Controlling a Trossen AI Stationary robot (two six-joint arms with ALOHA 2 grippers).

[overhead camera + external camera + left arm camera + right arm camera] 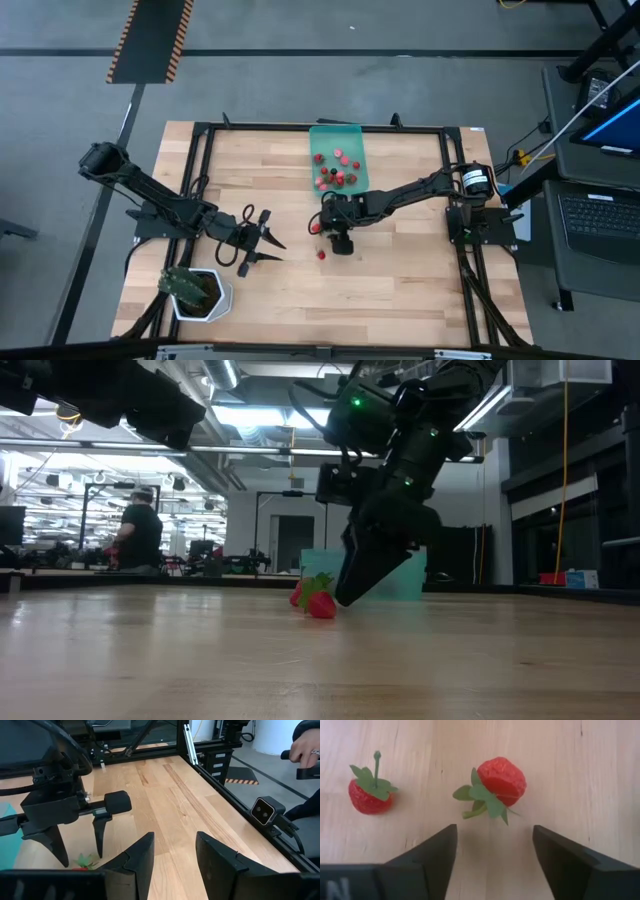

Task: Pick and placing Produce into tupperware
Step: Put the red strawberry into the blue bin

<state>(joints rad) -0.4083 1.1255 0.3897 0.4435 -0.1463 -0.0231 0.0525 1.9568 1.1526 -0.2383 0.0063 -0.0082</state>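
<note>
While right claw (494, 847) gapes empty above strawberry (501, 780), tupperware (408, 582) half hidden, left claw (174, 851) parted.

A light wooden table (400, 290) in a black metal frame (300, 128) stands on grey floor (300, 90) marked by a yellow-and-black hazard strip (150, 40), beside a laptop desk (600, 215), while a person (138, 535) stands among benches under ceiling strip lights (260, 415).

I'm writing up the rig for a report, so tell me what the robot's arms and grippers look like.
Both arms are dark, jointed, with black cables looped along them. The right gripper has two flat, tapering black fingers; the left gripper has the same wedge-shaped pair. Small green lights glow on the right arm's upper housing in the low view.
</note>
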